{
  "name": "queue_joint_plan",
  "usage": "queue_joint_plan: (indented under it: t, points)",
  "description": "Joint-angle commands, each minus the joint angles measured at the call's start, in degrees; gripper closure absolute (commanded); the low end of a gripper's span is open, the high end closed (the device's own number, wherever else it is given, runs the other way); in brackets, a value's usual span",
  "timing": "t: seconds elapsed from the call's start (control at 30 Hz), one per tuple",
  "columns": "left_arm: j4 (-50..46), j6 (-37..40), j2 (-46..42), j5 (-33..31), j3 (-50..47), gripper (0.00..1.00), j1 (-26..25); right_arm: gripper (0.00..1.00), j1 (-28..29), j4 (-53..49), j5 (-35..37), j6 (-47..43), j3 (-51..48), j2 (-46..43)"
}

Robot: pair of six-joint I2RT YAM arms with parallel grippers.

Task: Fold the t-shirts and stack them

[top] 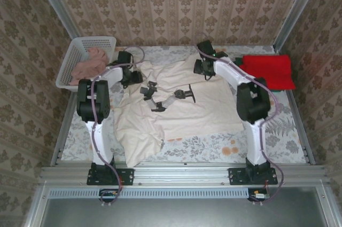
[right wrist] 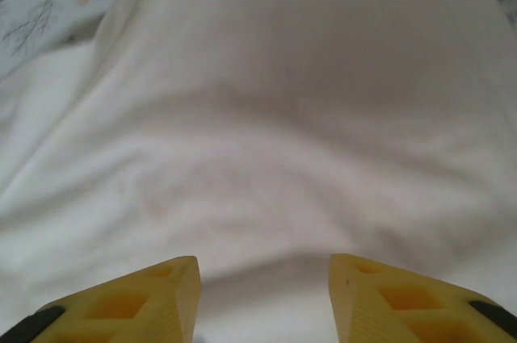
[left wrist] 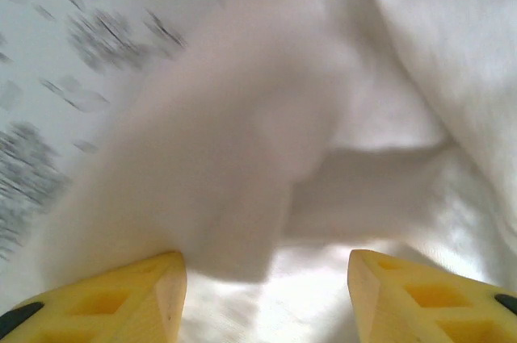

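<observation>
The large cream-white t-shirt (top: 184, 117) lies spread and rumpled across the middle of the table, a black print on its upper part. A bright red t-shirt (top: 269, 70) lies folded at the back right. My left gripper (top: 132, 76) is down at the cream shirt's back left part. In the left wrist view it (left wrist: 266, 266) is open, with a raised fold of cream cloth (left wrist: 234, 165) between and ahead of the fingers. My right gripper (top: 204, 68) sits at the shirt's back right part. It (right wrist: 262, 266) is open over smooth cream cloth (right wrist: 283, 141).
A white lattice basket (top: 65, 69) stands at the back left with a pinkish cloth (top: 88, 64) in it. Patterned walls and metal rails close in the table on three sides. A floral table cover (top: 214, 144) shows in front of the shirt.
</observation>
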Motion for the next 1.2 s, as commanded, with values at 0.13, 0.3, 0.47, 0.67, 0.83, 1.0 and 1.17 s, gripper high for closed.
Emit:
queue_joint_plan:
  t: [0.13, 0.3, 0.47, 0.67, 0.83, 1.0, 1.17]
  points:
    - [-6.8, -0.1, 4.7, -8.3, 7.1, 0.43, 2.7, 0.54, -4.4, -20.0, -2.1, 0.3, 27.8, 21.9]
    - [-11.7, -0.2, 7.0, -11.3, 11.9, 0.43, 2.8, 0.54, -7.9, -20.9, -3.8, 3.5, 30.5, 24.4]
    - [-12.6, -0.5, 6.5, -12.5, 12.0, 0.43, 3.4, 0.55, -11.7, -21.4, -3.8, 2.9, 27.6, 23.3]
    - [-15.8, -0.4, 5.9, -15.5, 13.3, 0.43, 4.2, 0.56, -14.2, -15.4, -4.1, 1.9, 15.8, 15.5]
    - [-16.0, 0.6, 5.3, -14.3, 15.5, 0.42, 3.8, 0.56, -14.0, -10.6, -4.2, 2.6, 8.0, 7.0]
    - [-18.2, 1.6, 4.0, -15.4, 19.5, 0.38, 3.3, 0.56, -12.2, -7.7, -3.3, 1.9, 2.3, -0.8]
    - [-16.2, 4.0, 0.9, -15.6, 20.2, 0.32, -1.0, 0.55, -7.4, -1.2, -4.1, 1.1, -6.6, -7.1]
